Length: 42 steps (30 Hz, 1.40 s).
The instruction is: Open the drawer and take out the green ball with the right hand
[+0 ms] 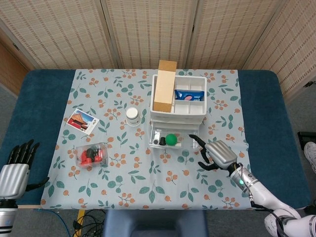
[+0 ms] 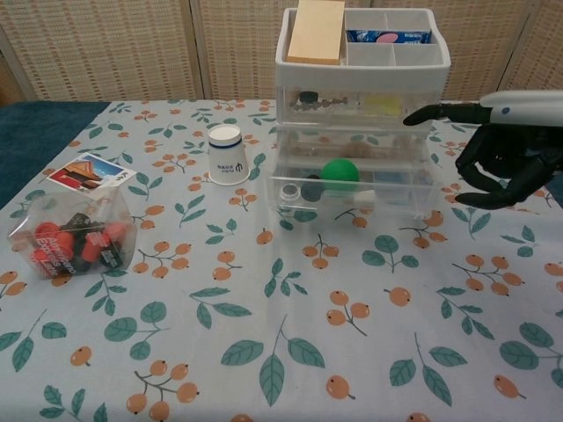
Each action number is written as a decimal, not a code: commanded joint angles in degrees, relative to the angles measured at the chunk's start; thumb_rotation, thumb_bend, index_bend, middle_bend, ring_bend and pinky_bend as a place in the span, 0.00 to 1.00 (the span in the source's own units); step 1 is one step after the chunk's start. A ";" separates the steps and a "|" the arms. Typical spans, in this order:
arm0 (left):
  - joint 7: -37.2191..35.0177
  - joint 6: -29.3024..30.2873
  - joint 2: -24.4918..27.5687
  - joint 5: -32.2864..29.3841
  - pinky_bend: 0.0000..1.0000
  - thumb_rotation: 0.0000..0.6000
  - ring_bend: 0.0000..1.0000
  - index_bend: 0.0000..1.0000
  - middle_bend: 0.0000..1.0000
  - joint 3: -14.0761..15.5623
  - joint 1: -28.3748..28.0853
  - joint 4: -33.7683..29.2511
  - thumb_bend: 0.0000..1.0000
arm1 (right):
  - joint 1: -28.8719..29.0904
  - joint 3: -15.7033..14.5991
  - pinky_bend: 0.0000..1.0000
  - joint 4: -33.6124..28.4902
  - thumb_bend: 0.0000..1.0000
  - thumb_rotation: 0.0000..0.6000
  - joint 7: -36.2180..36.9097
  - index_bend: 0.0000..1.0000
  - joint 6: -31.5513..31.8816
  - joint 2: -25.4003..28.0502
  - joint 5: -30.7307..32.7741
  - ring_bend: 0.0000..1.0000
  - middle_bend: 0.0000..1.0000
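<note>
**Two hands empty, drawer pulled out**

Your left hand [image 1: 14, 170] is hanging off the worktop's [image 1: 256, 108] near-left edge, fingers apart, holding nothing. Your right hand [image 2: 508, 156] is hovering just right of the drawer [image 2: 352, 195], fingers loosely spread and gripping nothing. Beyond it, the green ball [image 2: 339, 172] is sitting in that drawer, at the bottom of the white organizer [image 2: 362, 66].

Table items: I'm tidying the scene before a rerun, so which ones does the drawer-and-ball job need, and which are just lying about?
Needed:
- lower drawer, pulled out
- green ball inside it
- right hand, empty, beside the drawer

Lying about:
- paper cup
- picture card
- clear box of red pieces
- wooden block and blue packet on the organiser
- left hand, idle
</note>
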 commanded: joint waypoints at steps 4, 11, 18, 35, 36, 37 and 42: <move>-0.25 0.62 0.18 0.08 0.05 1.00 0.01 0.01 0.00 0.01 0.36 -0.13 0.11 | 5.77 3.95 1.00 -2.54 0.37 1.00 -9.87 0.15 -1.70 3.82 -0.17 0.90 0.81; -0.27 1.22 0.51 -0.05 0.05 1.00 0.01 0.01 0.00 0.19 0.96 -0.46 0.11 | 13.18 4.61 1.00 2.05 0.38 1.00 -22.92 0.21 -6.52 1.18 3.61 0.91 0.83; -0.66 1.55 1.12 -0.35 0.05 1.00 0.01 0.01 0.00 0.39 1.57 -0.82 0.11 | 17.66 2.75 1.00 8.89 0.36 1.00 -33.80 0.21 -7.27 -4.30 3.96 0.92 0.83; -2.41 0.56 1.26 -0.46 0.05 1.00 0.01 0.01 0.00 0.66 1.58 -0.43 0.11 | 21.46 -0.48 1.00 15.60 0.27 1.00 -40.25 0.21 -7.52 -10.70 2.93 0.93 0.84; -2.49 0.57 1.23 -0.53 0.05 1.00 0.01 0.01 0.00 0.64 1.61 -0.35 0.11 | 21.74 -0.67 1.00 16.19 0.27 1.00 -40.58 0.21 -7.72 -11.06 2.93 0.93 0.84; -2.55 0.58 1.21 -0.57 0.05 1.00 0.01 0.01 0.00 0.61 1.63 -0.30 0.11 | 21.96 -0.76 1.00 16.65 0.27 1.00 -40.70 0.21 -7.96 -11.40 3.08 0.93 0.84; -2.70 0.54 1.16 -0.63 0.05 1.00 0.01 0.01 0.00 0.53 1.62 -0.12 0.11 | 22.90 -1.22 1.00 18.82 0.27 1.00 -40.74 0.21 -8.70 -13.20 3.38 0.93 0.84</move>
